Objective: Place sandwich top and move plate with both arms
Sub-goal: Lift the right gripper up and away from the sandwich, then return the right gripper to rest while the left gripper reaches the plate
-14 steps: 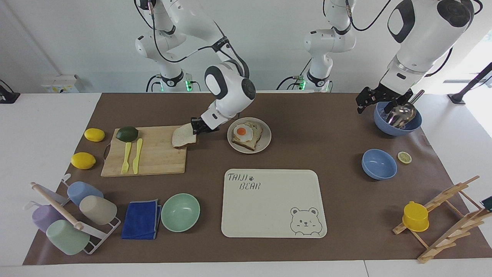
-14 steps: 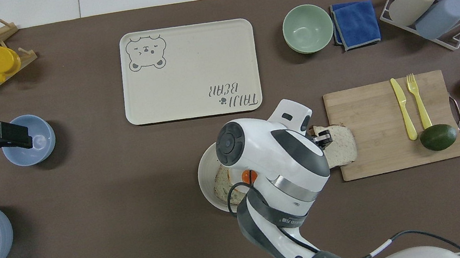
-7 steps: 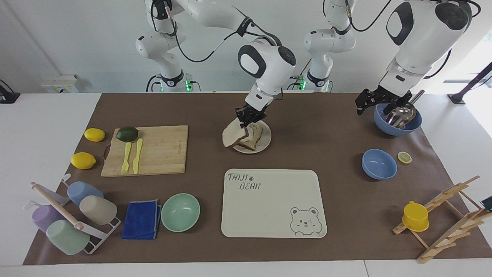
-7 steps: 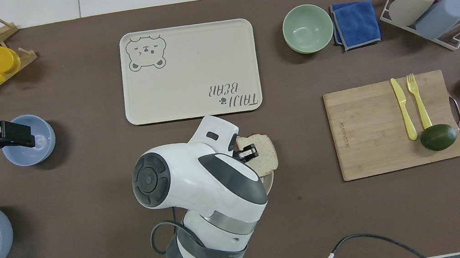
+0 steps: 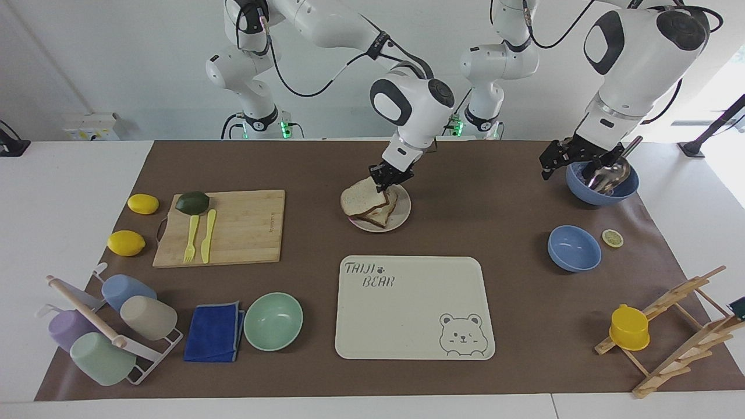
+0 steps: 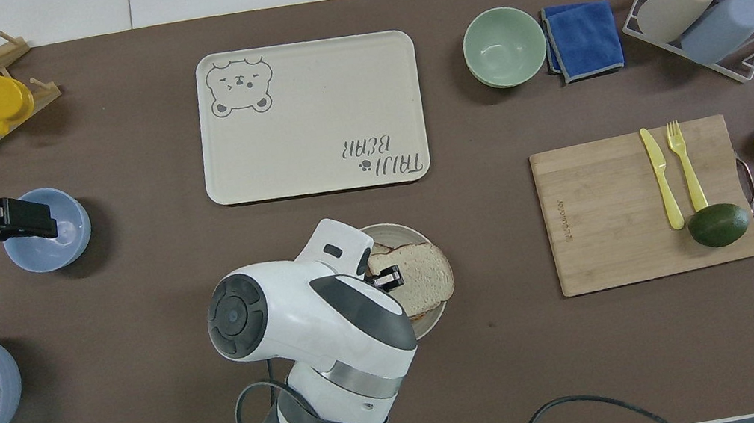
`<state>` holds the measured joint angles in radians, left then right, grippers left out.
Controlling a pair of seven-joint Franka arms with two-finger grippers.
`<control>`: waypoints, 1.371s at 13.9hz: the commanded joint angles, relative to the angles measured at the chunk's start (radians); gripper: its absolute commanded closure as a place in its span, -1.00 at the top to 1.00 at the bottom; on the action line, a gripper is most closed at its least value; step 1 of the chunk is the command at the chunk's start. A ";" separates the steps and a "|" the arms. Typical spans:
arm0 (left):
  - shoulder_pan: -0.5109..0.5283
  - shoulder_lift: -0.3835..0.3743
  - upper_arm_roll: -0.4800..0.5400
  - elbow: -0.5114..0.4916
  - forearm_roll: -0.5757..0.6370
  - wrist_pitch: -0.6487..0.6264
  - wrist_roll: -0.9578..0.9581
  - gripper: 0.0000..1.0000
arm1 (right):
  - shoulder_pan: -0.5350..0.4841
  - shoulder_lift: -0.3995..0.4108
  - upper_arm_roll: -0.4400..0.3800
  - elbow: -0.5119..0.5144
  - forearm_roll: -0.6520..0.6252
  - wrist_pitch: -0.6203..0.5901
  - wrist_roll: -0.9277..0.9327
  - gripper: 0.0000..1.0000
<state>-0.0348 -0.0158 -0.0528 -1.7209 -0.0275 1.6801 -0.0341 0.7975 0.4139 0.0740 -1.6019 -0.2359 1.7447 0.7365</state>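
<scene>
We hold the sandwich top [image 5: 363, 196] with the right gripper [image 5: 384, 176] clamped on its edge, the slice tilted over the lower slice on the plate [image 5: 401, 216], which sits nearer to the robots than the tray [image 5: 407, 308]. We judge the bread light, soft and easily crushed, so an edge grip suits it. The left gripper [image 5: 573, 156] waits, fingers apart, over the blue bowl [image 5: 602, 189].

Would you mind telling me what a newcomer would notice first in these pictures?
Probably the right gripper, shut on the sandwich top and holding it tilted over the lower slice on the plate mid-table. Next, the left gripper, waiting open above the small empty blue bowl.
</scene>
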 commanded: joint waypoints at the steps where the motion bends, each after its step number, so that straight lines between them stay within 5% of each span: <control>1: 0.010 -0.036 -0.005 -0.065 -0.034 0.049 -0.001 1.00 | 0.005 -0.027 0.009 -0.033 0.023 0.027 0.043 -1.00; 3: 0.010 -0.045 -0.005 -0.089 -0.051 0.072 -0.013 1.00 | 0.005 -0.027 0.009 -0.035 0.024 0.035 0.043 -1.00; 4: 0.007 -0.050 -0.005 -0.098 -0.052 0.075 -0.018 1.00 | 0.002 -0.027 0.009 -0.036 0.024 0.038 0.043 -0.73; 5: 0.003 -0.050 -0.005 -0.107 -0.052 0.082 -0.026 1.00 | -0.001 -0.027 0.009 -0.035 0.024 0.051 0.041 0.31; 6: 0.000 -0.052 -0.005 -0.114 -0.057 0.087 -0.027 1.00 | -0.003 -0.026 0.009 -0.032 0.024 0.067 0.041 0.97; 11: -0.017 -0.047 -0.009 -0.143 -0.077 0.125 -0.030 1.00 | -0.093 -0.035 0.003 0.058 0.114 0.113 0.038 1.00; 19: -0.250 -0.033 -0.010 -0.330 -0.153 0.318 -0.244 1.00 | -0.552 -0.311 0.004 0.060 0.193 -0.177 -0.332 1.00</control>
<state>-0.2247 -0.0284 -0.0755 -1.9731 -0.1567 1.9382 -0.2433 0.3357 0.1694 0.0642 -1.5184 -0.1046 1.6149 0.5009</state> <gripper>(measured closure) 0.000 0.000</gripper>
